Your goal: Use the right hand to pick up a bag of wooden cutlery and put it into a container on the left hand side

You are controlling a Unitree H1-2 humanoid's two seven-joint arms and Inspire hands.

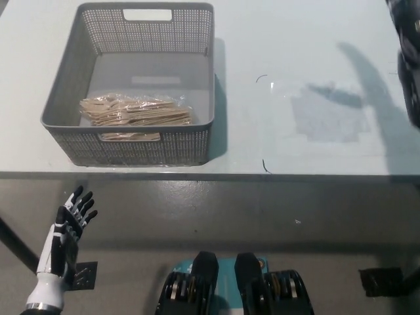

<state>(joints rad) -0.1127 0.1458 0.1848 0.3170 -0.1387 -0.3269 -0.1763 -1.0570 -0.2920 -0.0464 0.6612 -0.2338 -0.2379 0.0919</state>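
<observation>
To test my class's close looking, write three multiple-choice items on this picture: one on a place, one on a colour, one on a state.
1. Where do the bags of wooden cutlery lie?
A. inside the basket, towards its near side
B. outside the basket
C. draped over the basket's rim

2. What colour is the basket?
A. red
B. grey
C. blue

3. The white left hand is
A. shut on a bag
B. inside the basket
C. open, holding nothing

Answers:
1 A: the bags rest on the basket's floor by its near wall.
2 B: its mesh walls are grey.
3 C: its fingers are spread, low at the picture's left and below the table edge.
</observation>
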